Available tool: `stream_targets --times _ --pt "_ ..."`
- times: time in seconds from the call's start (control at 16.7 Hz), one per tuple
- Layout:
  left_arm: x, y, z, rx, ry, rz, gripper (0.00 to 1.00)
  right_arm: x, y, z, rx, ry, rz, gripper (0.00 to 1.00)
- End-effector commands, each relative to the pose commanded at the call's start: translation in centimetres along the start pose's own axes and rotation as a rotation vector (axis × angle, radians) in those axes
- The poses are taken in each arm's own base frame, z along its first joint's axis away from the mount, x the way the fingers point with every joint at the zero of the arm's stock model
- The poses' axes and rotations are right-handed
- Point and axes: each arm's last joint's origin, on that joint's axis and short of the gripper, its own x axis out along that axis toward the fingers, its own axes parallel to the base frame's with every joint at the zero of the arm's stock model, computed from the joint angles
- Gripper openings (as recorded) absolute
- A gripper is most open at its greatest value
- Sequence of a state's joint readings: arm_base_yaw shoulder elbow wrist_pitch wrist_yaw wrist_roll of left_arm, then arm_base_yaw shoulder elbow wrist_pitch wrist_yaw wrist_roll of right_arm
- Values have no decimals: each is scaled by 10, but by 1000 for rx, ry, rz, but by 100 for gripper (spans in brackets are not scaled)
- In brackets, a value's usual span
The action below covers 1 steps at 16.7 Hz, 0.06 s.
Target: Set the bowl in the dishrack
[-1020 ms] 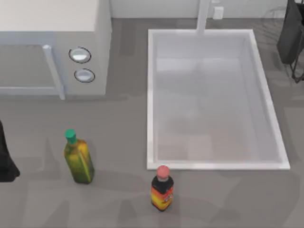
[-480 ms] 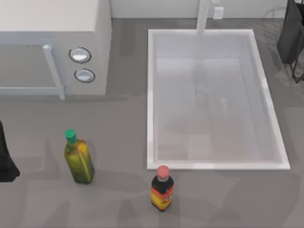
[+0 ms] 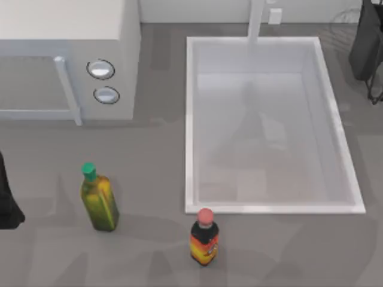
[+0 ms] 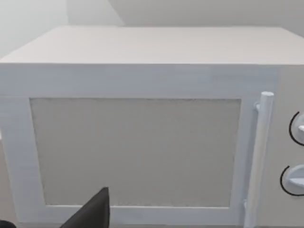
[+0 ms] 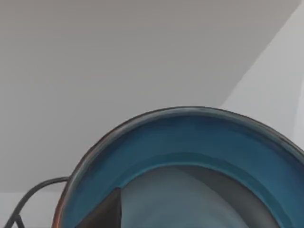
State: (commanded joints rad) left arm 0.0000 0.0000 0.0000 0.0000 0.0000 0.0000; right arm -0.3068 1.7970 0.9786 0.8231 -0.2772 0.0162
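Left arm: our left arm [image 3: 7,200] sits parked at the table's left edge; one dark finger [image 4: 92,212] of its gripper shows in the left wrist view. We cannot tell whether it stands wide or narrow.
Microwave: a white microwave [image 3: 63,57] stands directly ahead of the left gripper, its door facing it, handle [image 4: 259,156] upright beside two round knobs.
Green bottle: an oil bottle [image 3: 99,200] with a green cap stands upright near the left arm, towards the middle of the table.
Red bottle: a sauce bottle [image 3: 204,237] with a red cap stands just in front of the sink.
Sink: the white sink [image 3: 190,119] lies between the two arms.
Right arm: our right arm [image 3: 366,45] is at the far right corner, thin rack wires [image 3: 344,17] beside it.
Bowl: the blue bowl [image 5: 190,147] sits right against the right gripper, whose dark finger [image 5: 105,213] lies inside the rim; we cannot tell how firmly it holds.
Dishrack: a dark curved wire [image 5: 33,194] shows just beside the bowl's rim.
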Motion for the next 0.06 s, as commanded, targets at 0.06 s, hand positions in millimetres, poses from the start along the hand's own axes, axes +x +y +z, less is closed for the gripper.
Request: stream_targets --times 0.06 --pt "0 0 0 0 0 0 100 0 0 0 0 0 0 100"
